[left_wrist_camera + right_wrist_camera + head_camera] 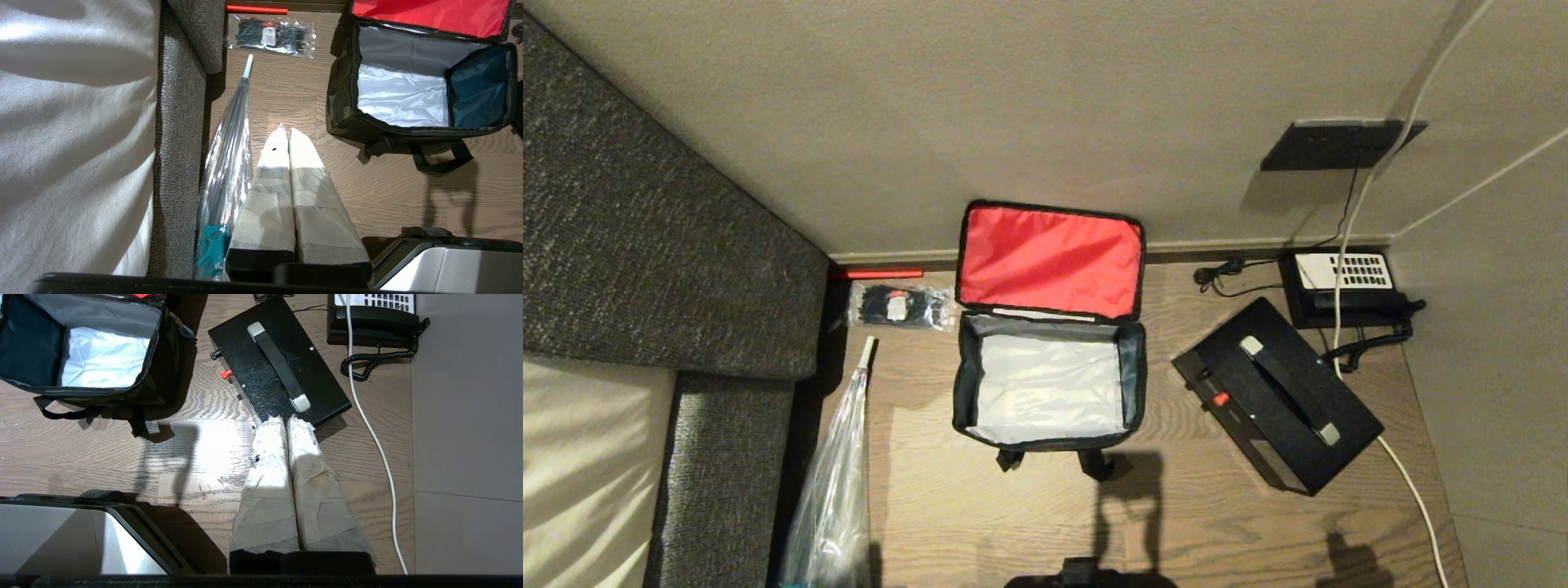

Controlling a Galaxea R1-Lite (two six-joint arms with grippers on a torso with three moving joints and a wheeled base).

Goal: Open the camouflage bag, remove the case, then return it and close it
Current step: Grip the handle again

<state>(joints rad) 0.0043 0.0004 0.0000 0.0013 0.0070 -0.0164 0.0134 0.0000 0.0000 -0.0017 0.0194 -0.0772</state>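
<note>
Item one, the sofa (645, 245): we record dark grey woven upholstery with a pale cushion (580, 457), along the left of the wooden floor (980, 506).

Item two, the camouflage bag (1049, 384): we find it standing on the floor against the wall, unzipped, its lid (1049, 260) thrown back upright to show the red lining. The silver-lined interior holds nothing that we can see. Black straps lie on the floor at its near side.

Item three, the case (1278, 396): flat, black, speckled, out of the bag and lying on the floor to the bag's right, close beside it and set at an angle. Its strap handle faces up; a small red latch shows on the edge toward the bag.

Item four, a clear umbrella (837, 482), lying between the sofa and the bag.

Item five, a black telephone (1339, 286) with white keypad, beyond the case by the wall; a white cable (1413, 490) runs past the case.

Item six, a clear packet of black cable ties (903, 306), left of the bag's lid.

Item seven, the left claw (285, 132): taped fingers pressed together, gripping nothing, above the floor beside the umbrella.

Item eight, the right claw (284, 420): likewise closed on nothing, tips just short of the case's near corner.
</note>
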